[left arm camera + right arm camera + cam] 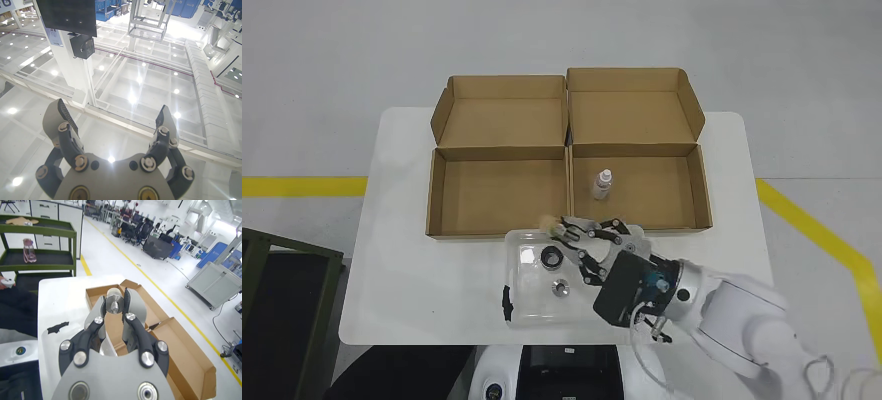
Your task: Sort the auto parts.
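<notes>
My right gripper [564,230] [114,297] is shut on a short metal cylinder [114,305] with a small stub on its end. It hovers over the far edge of the clear plastic tray [514,305], just at the front wall of the left cardboard box [436,195]. In the tray lie a black ring part [551,258] and a small metal part [561,290]. A white bottle-shaped part [603,183] lies in the right cardboard box [700,190]. My left gripper [112,104] is open, holds nothing, and points up at the ceiling.
Both boxes stand side by side at the back of the white table [392,260], flaps open away from me. A green shelf cart [282,300] stands beside the table's left side. Yellow floor lines run past both sides.
</notes>
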Robot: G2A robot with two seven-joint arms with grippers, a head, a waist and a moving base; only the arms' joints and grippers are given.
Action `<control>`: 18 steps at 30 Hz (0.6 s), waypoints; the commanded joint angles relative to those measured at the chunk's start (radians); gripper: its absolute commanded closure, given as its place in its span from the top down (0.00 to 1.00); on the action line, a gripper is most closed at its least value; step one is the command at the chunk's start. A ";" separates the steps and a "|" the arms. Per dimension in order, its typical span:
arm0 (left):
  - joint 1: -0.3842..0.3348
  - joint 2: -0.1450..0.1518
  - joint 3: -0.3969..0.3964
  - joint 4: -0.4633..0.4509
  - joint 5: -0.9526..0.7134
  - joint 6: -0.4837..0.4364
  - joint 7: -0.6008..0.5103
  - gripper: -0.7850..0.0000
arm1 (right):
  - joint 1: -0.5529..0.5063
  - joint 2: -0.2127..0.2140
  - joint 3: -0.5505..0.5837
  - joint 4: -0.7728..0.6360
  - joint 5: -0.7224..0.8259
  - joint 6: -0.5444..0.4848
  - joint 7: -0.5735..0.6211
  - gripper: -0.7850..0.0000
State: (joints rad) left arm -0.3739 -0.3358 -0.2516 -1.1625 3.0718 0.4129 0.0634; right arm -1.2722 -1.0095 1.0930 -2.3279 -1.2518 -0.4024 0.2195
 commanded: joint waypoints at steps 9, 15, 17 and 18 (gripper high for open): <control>0.000 0.000 0.000 0.000 0.000 0.000 0.000 1.00 | 0.040 -0.025 -0.002 -0.016 0.021 0.097 -0.208 0.00; 0.000 0.000 0.000 0.000 0.000 0.000 0.000 1.00 | 0.065 -0.038 -0.007 0.012 0.047 0.084 -0.342 0.00; 0.000 0.000 0.000 0.000 0.000 0.000 0.000 1.00 | 0.075 -0.041 -0.008 0.022 0.044 0.077 -0.369 0.00; 0.000 0.000 0.000 0.000 0.000 0.000 0.000 1.00 | 0.079 -0.043 -0.008 0.027 0.045 0.076 -0.382 0.00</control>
State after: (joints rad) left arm -0.3739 -0.3358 -0.2516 -1.1625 3.0718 0.4129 0.0634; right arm -1.1982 -1.0509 1.0850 -2.3064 -1.2070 -0.3249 -0.1487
